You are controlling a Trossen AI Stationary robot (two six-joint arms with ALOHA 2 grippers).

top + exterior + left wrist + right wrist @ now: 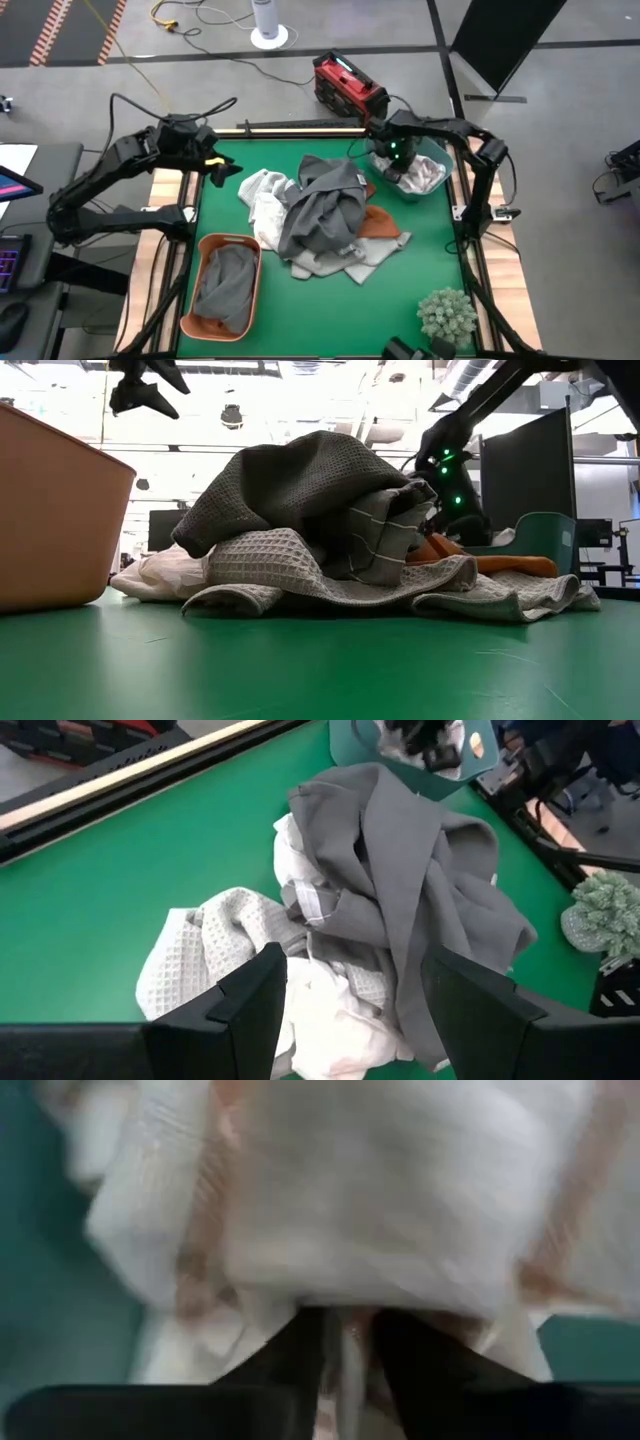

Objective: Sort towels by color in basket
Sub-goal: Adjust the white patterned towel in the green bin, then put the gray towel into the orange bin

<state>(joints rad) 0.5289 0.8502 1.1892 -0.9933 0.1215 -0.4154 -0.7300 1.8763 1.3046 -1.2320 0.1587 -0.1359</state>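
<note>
The right gripper (397, 165) is lowered into the teal basket (440, 160) at far right, its fingers a little apart around the white towel (400, 1190). That towel should be released fully, then the arm lifted straight up. The left gripper (214, 168) waits open at far left. The grey towel (325, 210) tops the central pile; a plant ball (447, 314) sits near right.

Spiky pale-green plant ball (447, 313) rests on green surface (320, 310); red-and-black case (349, 87) and white cylindrical stand (267, 22) on floor beyond.
</note>
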